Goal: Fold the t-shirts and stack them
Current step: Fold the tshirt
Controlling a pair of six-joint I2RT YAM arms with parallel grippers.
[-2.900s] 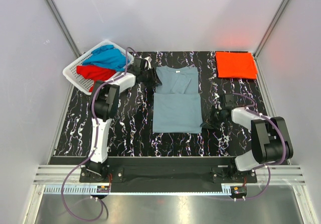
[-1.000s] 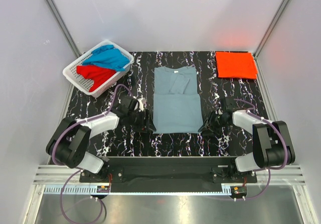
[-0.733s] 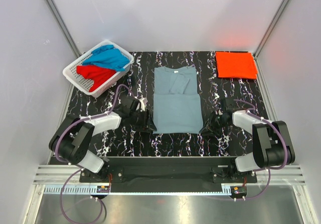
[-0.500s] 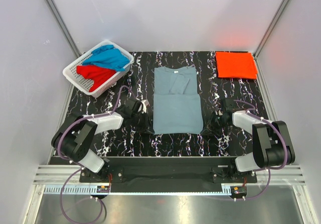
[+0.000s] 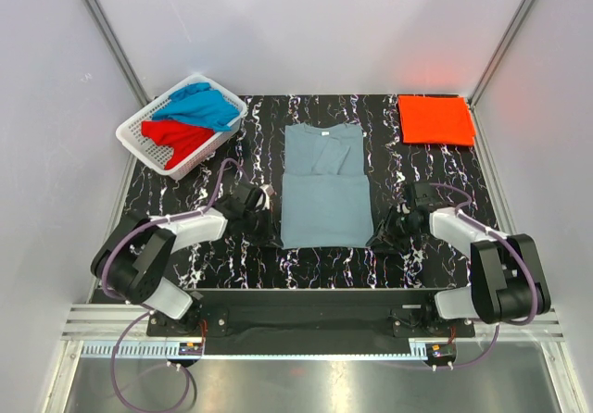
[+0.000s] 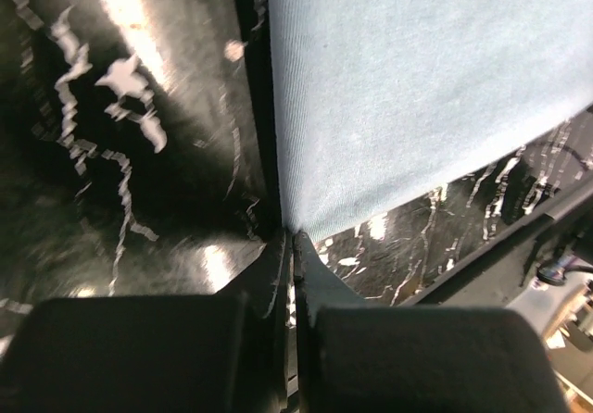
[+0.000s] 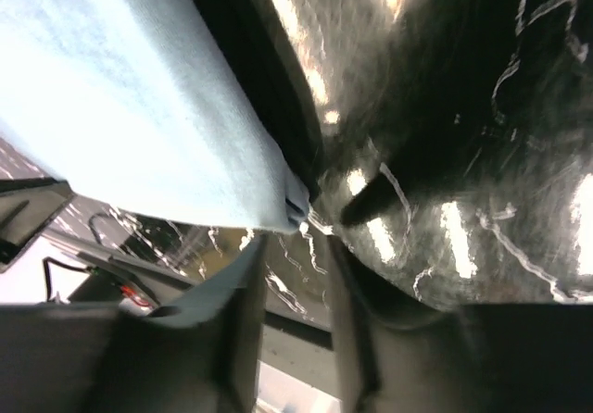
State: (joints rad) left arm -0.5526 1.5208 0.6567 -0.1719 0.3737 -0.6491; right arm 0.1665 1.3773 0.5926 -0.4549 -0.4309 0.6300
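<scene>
The dull grey-blue t-shirt (image 5: 326, 191) lies flat mid-table with its sleeves folded in. At its near left corner (image 6: 295, 220) my left gripper (image 6: 290, 238) (image 5: 271, 233) is shut, the cloth's tip running into the seam between the fingers. My right gripper (image 7: 295, 243) (image 5: 381, 237) is low at the near right corner (image 7: 289, 202); its jaws stand apart and the corner lies just ahead of the gap, unpinched. A folded orange-red t-shirt (image 5: 435, 119) rests at the far right. The bright blue t-shirt (image 5: 199, 107) and the red t-shirt (image 5: 176, 135) are heaped in the basket.
The white slotted basket (image 5: 135, 138) stands at the far left corner. The black marbled table (image 5: 232, 158) ends close behind both grippers at the dark front rail (image 5: 315, 299). White walls close in the sides and back.
The left arm came from the shirt's far left side down to its near left corner and shut there. The right gripper stayed at the near right corner, narrowing and then parting again.
</scene>
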